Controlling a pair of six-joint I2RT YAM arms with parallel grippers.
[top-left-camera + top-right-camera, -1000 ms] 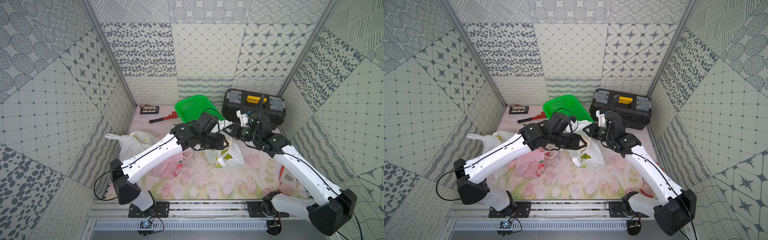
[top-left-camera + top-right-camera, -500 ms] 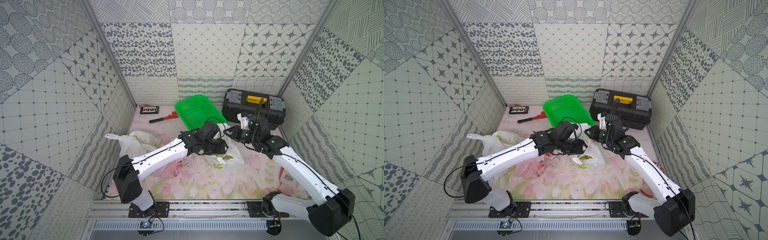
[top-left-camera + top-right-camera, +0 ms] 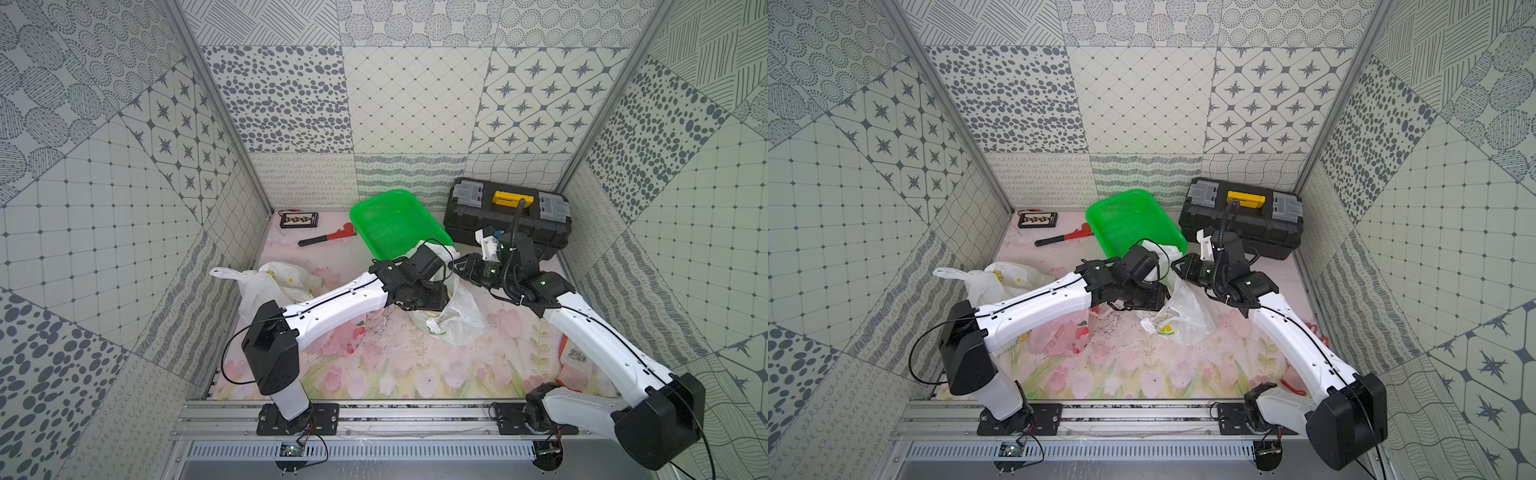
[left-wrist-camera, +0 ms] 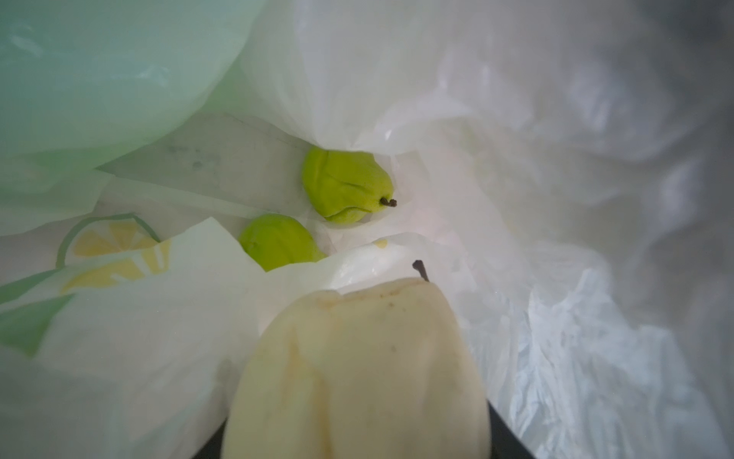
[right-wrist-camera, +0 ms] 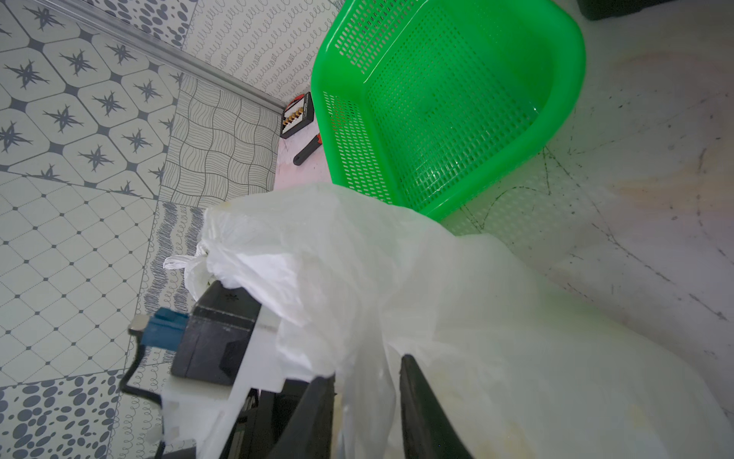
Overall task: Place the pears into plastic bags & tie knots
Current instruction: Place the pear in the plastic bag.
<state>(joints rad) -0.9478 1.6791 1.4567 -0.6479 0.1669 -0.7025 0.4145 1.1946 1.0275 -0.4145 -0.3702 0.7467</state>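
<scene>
Left claw clamps cream pear inside lemon-print bag
Two green pears lie deeper in the mid-table bag. At its far-right rim the right claw stands slightly parted (film draped between its fingers), the green basket just beyond.
</scene>
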